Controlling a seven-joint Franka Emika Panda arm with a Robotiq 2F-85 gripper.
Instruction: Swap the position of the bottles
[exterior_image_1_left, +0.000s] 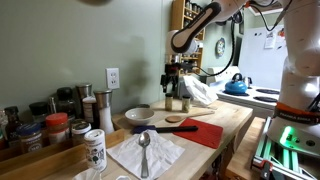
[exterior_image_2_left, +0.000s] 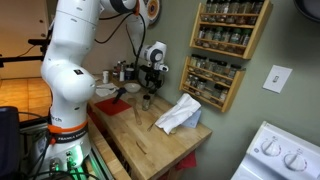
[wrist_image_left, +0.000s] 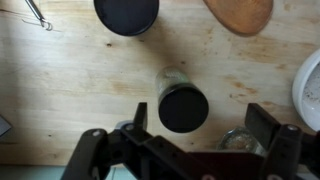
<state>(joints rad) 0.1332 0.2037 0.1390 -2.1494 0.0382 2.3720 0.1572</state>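
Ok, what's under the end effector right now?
A slim bottle with a dark round cap, standing on the pale wooden counter below the open end effector. The cap hides most of its body in the wrist view.

The two bottles (exterior_image_1_left: 173, 103) stand upright and close together on the counter (exterior_image_1_left: 235, 118), just behind the wooden spoon (exterior_image_1_left: 180, 122) in an exterior view. Each is small and slim, with a dark brownish top over a paler tan lower part. From above in the wrist view, the middle bottle (wrist_image_left: 183, 108) shows a round dark cap with a sliver of pale body, set apart from the spoon's bowl. The second bottle (wrist_image_left: 126, 14), cut by the frame edge, shows only its dark cap, level with the spoon.
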